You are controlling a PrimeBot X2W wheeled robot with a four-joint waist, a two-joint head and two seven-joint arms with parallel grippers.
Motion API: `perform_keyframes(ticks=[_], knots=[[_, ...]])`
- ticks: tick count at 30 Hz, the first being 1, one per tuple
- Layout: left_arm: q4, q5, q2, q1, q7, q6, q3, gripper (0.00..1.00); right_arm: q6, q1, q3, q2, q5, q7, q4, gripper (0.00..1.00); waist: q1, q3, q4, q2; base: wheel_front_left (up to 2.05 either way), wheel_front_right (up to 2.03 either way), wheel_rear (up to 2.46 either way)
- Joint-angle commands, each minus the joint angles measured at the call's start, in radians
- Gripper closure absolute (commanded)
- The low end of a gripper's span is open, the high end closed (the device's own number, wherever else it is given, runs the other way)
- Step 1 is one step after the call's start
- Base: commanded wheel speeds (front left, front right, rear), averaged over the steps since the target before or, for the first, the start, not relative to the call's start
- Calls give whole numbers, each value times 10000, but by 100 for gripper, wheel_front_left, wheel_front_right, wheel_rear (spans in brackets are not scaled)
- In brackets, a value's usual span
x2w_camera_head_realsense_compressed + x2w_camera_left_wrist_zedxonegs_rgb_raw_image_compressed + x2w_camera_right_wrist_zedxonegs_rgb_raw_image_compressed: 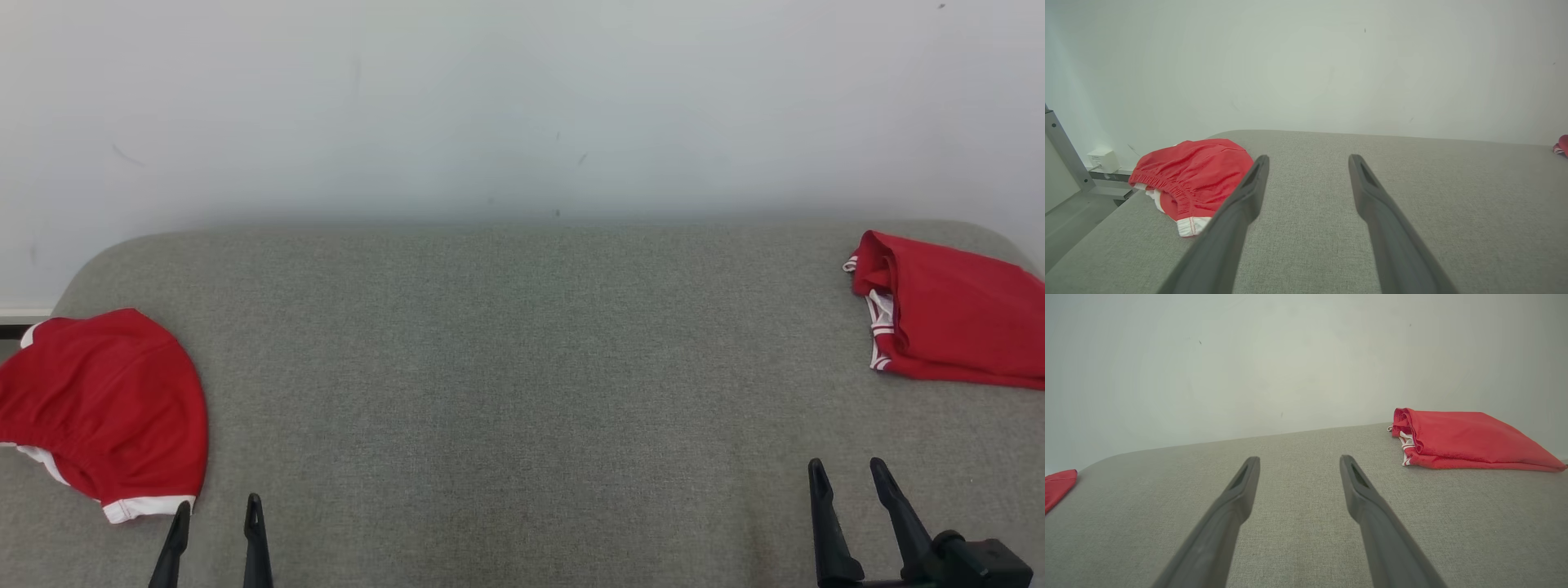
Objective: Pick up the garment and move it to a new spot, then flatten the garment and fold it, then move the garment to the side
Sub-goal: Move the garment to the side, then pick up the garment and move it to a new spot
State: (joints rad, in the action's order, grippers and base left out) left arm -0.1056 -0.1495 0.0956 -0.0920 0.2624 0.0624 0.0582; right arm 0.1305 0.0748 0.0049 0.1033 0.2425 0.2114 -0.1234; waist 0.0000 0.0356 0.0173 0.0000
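A crumpled red garment [106, 408] with white trim lies at the table's left edge; the left wrist view shows the garment [1194, 177] with its elastic waistband, left of my fingers. A second red garment [951, 314], folded flat, rests at the far right, and the right wrist view has that folded garment [1457, 441] up to the right. My left gripper [216, 510] stands open just below and right of the crumpled one, holding nothing. My right gripper [849, 474] is open over bare cloth, short of the folded one. Both pairs of fingers are empty in the wrist views, the left gripper [1308, 161] and the right gripper [1298, 461].
The table [522, 367] has a grey fabric top with rounded far corners and stands against a pale wall [522, 98]. Off its left edge are a metal post [1063, 151] and a white wall box [1102, 160].
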Motion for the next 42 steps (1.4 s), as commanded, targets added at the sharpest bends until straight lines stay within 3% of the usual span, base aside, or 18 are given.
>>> perform_keyframes(ticks=[1,30,42], knots=[[-42,102,-34,-53,33,33,-14,0,4,126,-41,-48,-58,59,18,0,0,21,20,0,0,0,0],[-892,185,76,288,33,221,-50,0,4,422,-124,-298,-119,135,-357,0,0,69,291,0,0,0,0],[-1012,158,202,559,34,142,33,0,4,463,-26,-432,2,199,-519,0,0,-84,2135,0,0,0,0]])
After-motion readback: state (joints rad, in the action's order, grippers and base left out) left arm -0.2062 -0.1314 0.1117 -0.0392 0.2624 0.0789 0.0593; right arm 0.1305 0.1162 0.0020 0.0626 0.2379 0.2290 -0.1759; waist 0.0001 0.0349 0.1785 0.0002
